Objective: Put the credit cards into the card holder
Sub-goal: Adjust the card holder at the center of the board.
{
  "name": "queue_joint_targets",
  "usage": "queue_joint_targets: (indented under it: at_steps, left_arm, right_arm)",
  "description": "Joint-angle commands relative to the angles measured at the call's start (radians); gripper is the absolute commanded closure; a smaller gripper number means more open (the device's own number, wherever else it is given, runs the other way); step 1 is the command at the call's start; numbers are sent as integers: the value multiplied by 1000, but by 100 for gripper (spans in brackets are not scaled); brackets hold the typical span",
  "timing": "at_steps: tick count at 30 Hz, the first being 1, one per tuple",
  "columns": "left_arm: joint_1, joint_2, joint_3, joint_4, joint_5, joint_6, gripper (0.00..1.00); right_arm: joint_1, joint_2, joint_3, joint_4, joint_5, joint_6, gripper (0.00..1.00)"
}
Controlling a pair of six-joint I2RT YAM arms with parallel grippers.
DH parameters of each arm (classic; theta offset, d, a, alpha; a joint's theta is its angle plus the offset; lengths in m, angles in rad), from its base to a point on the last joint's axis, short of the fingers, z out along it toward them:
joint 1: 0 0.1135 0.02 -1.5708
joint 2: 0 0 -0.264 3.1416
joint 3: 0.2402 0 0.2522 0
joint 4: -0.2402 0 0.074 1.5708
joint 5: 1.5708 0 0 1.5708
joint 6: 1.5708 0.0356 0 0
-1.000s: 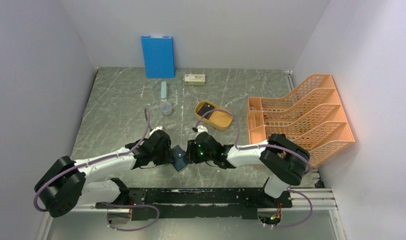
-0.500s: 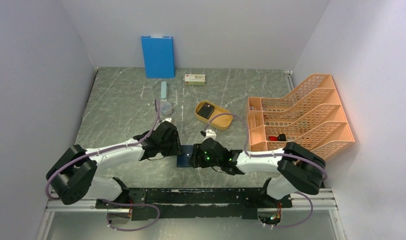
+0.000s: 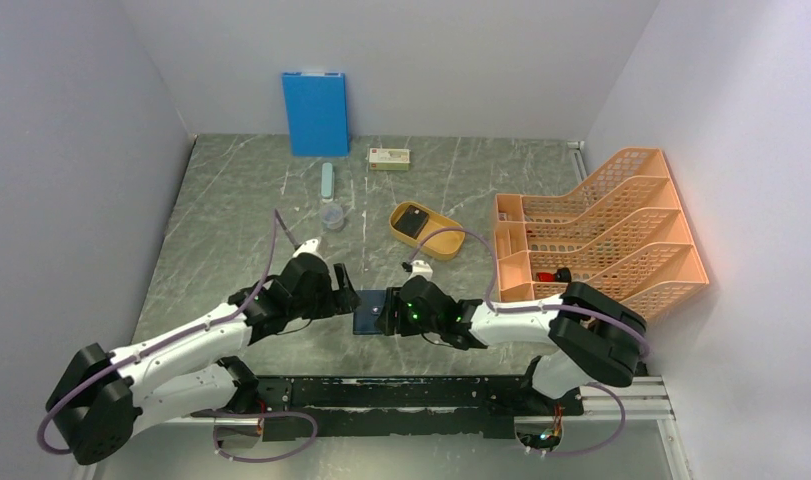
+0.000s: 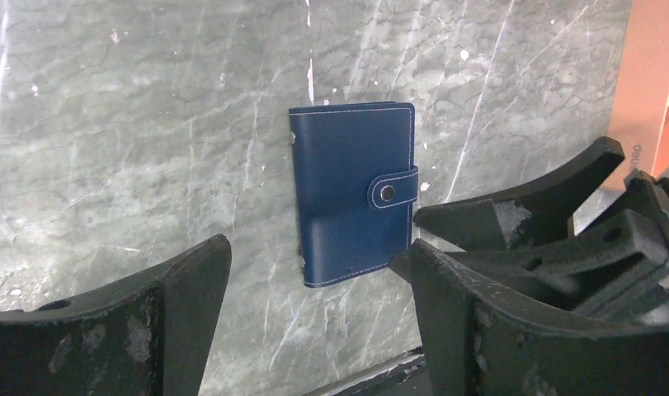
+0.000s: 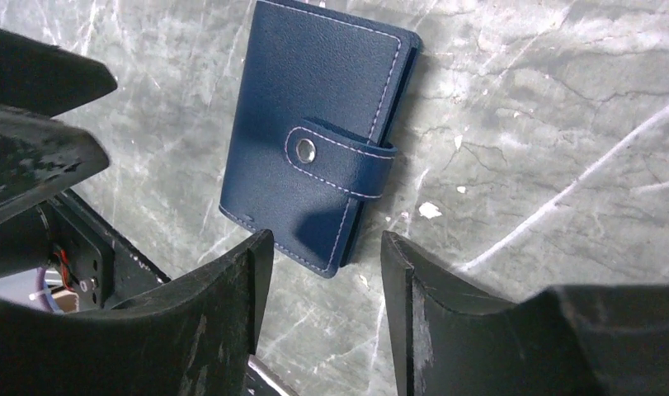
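The card holder is a small navy case lying flat on the marble table, closed, with its snap tab fastened. My left gripper is open just left of it, and nothing sits between its fingers. My right gripper is open at the holder's right edge, its fingertips just short of the lower corner. The right gripper's black fingers also show in the left wrist view. The credit cards are out of view.
A yellow oval tray behind the grippers holds a small dark flat thing; I cannot tell what it is. An orange file rack stands at the right. A blue board, a small box, a pale stick and a clear cup are further back.
The card holder went from askew between both grippers to lying straight on the table. The left gripper opened wide and rose a little. The right gripper opened further.
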Motion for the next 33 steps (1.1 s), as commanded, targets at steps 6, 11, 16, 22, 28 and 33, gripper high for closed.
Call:
queue_joint_targets:
  at_steps: [6,11,16,22,28,33]
  left_arm:
    - [-3,-114,3,-93,-55,7,13]
    - [-3,-130,16,-123,-67,1,12]
    - [-3,-174,11,-160,-108,-17,11]
    - [-3,-217,3,-163,-147,-16,7]
    - [-3,-212,-20,-57,-76,-9,3]
    - [2,-163,-73,46,33,-44,3]
  right_arm:
    - [-13,67,2,88,-11,54,47]
    - [-18,111,37,100,-24,48,47]
    - [-19,118,78,72,-20,14,47]
    - [-18,-31,89,-63,66,-71,43]
    - [-10,-232,101,-202,127,-260,24]
    - [34,-314,101,-289,291,-303,24]
